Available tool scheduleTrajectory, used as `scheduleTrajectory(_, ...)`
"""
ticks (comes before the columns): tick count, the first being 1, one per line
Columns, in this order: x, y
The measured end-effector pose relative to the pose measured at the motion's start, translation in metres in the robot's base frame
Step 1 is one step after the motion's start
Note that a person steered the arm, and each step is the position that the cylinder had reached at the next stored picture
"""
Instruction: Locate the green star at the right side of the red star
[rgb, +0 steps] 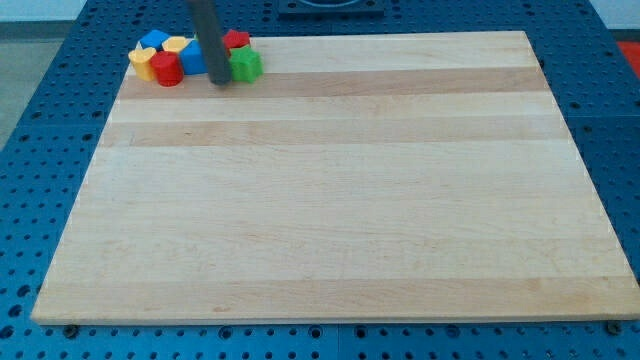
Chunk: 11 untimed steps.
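my tip (221, 82) rests on the wooden board (330, 190) near its top-left corner, at the lower end of the straight dark rod (208, 35) that comes down from the view's top edge; it is a bare rod with no jaws, so there is nothing to be apart or together, and it clamps nothing. just to the view's right of my tip, touching or all but touching it, sits the green star (245, 65). above that, to the upper right of my tip and partly hidden behind the rod, is the red star (236, 40) — the green star lies directly below it toward the view's bottom, close enough that i cannot tell if they touch. to the view's left of my tip, hard against the rod, is a blue block (192, 57) whose shape is partly covered. further left sit a red block (167, 69), rounded in look, and a yellow block (143, 62) at the far left end of the cluster. up and to the left of my tip are another blue block (153, 39) and a second yellow block (176, 44) — all packed together in one tight group. around the board lies a blue perforated table (50, 120).
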<state>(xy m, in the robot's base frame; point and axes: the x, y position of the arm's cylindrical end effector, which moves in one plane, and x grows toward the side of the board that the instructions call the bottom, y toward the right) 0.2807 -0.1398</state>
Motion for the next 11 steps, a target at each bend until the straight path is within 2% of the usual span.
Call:
scheduleTrajectory(1,0.000,0.033)
scheduleTrajectory(2,0.000,0.024)
scheduleTrajectory(3,0.000,-0.011)
scheduleTrajectory(4,-0.002,-0.009)
scheduleTrajectory(5,-0.013,0.016)
scheduleTrajectory(7,-0.024,0.022)
scheduleTrajectory(9,-0.024,0.080)
scheduleTrajectory(10,-0.024,0.072)
scheduleTrajectory(11,-0.024,0.033)
